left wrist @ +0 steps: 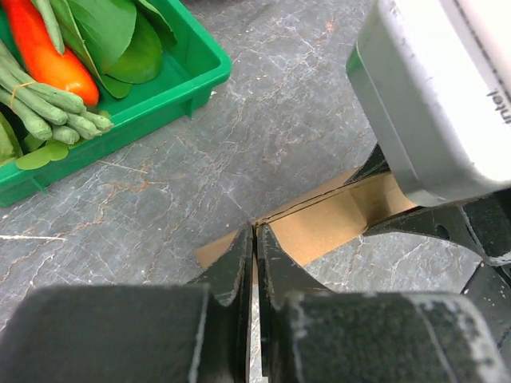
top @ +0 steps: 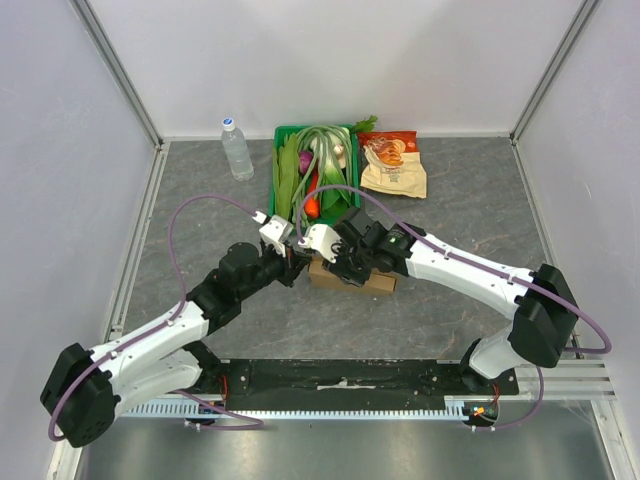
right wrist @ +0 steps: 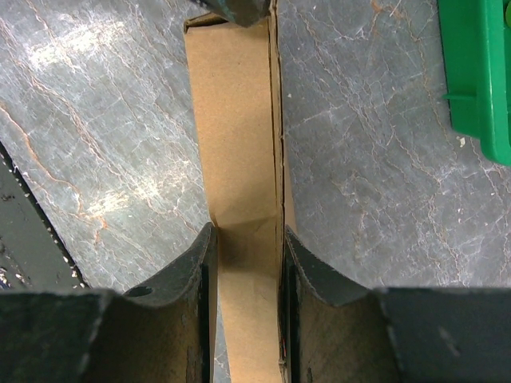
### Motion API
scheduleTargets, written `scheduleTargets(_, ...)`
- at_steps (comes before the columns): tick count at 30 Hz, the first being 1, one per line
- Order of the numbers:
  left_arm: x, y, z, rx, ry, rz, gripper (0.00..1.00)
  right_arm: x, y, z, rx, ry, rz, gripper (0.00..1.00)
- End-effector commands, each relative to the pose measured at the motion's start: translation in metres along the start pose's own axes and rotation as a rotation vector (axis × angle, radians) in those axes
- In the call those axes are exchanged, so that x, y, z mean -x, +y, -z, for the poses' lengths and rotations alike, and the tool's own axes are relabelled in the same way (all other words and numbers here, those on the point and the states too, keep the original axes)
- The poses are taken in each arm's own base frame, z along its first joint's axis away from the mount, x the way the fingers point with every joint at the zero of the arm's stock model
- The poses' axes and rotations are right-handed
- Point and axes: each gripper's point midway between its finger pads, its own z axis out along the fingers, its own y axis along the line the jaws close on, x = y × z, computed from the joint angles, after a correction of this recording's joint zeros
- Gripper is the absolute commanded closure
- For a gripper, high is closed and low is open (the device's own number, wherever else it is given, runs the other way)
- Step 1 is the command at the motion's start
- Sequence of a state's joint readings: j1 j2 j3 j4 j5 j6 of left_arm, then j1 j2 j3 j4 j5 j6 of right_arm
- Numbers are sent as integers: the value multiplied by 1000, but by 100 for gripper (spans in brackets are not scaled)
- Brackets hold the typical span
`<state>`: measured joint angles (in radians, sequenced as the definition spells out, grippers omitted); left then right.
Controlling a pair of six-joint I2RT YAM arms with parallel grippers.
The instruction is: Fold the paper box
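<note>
**A:** One paper box (top: 370, 283) in play: plain brown cardboard, matte and flat-sided. It's held up above the middle of the grey, veined table (top: 470, 200), just in front of the tray.

**B:** Both arms are on it! The right gripper (right wrist: 247, 239) straddles a long narrow cardboard strip, one black finger pressed to each side. It's partly closed and gripping.

**A:** And the left gripper (left wrist: 254, 239)? Its fingers are almost touching, pinched on a thin cardboard edge at the box's corner.

**B:** Behind sits one green tray (top: 288, 130), glossy plastic and rectangular, heaped with leafy greens (top: 320, 160) and one smooth orange-red vegetable (left wrist: 48, 52).

**A:** One clear plastic bottle (top: 237, 150) with a white cap stands upright to the tray's left. One crinkly bag (top: 393, 165) lies flat to its right.
</note>
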<state>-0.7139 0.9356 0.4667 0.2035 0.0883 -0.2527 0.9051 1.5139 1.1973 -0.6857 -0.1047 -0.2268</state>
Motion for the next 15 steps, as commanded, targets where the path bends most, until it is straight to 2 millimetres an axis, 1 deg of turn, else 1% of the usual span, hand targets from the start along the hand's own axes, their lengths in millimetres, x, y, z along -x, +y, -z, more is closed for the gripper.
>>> scheduleTargets(1, 15, -17, -6, -13, -46, -18, 95, -22, 11, -10, 53, 97, -47, 87)
scheduleTargets(2, 13, -19, -8, -8, -38, -10, 98, -22, 11, -9, 52, 96, -49, 87)
scheduleTargets(4, 12, -20, -10, 18, -39, -3, 98, -23, 8, -11, 40, 105, -54, 87)
scheduleTargets(8, 12, -21, -12, 74, -36, 82, 98, -21, 7, -13, 36, 106, -56, 86)
scheduleTargets(9, 9, -22, -13, 91, -26, 95, 98, -20, 6, -13, 34, 103, -60, 85)
scheduleTargets(11, 10, -18, -14, 132, -24, 132, 98, -20, 6, -14, 34, 102, -63, 85)
scheduleTargets(15, 1, -16, -13, 180, -20, 190, 98, -18, 3, -15, 37, 92, -72, 84)
